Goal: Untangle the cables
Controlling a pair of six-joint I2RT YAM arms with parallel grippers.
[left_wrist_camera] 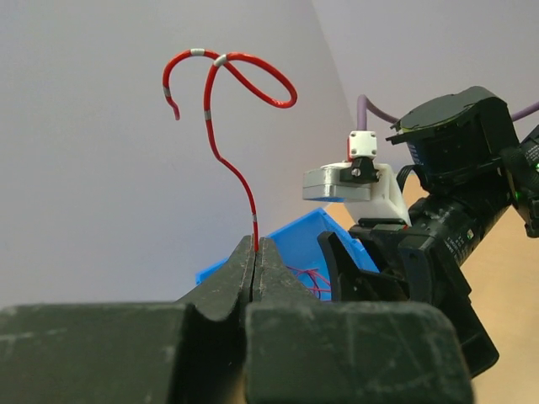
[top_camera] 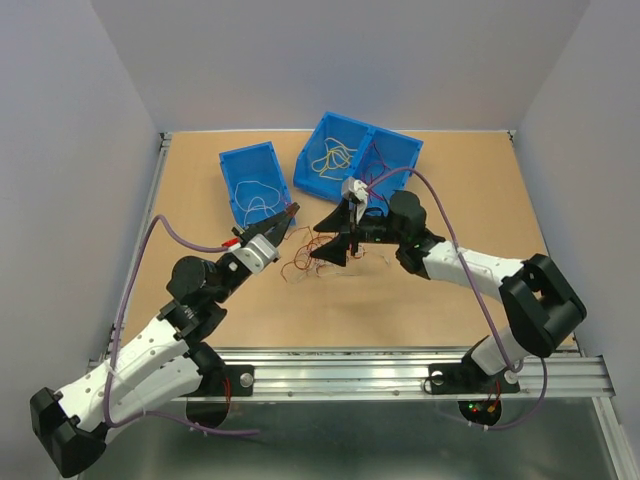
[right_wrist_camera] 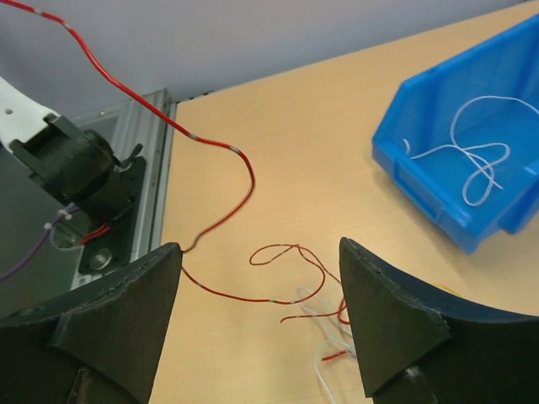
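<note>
Over the table (top_camera: 400, 300), left end effector (left_wrist_camera: 255, 248) pinches a curly red cable (left_wrist_camera: 207, 111); right end effector (right_wrist_camera: 259, 246) gapes wide.

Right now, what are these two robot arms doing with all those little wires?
They are untangling a heap of thin wires. The left gripper is shut on one red wire and holds it up off the table, while the right gripper hangs open over the red tangle lying there. Behind them, one blue bin holds white wires and a second blue bin holds yellow wires.
</note>
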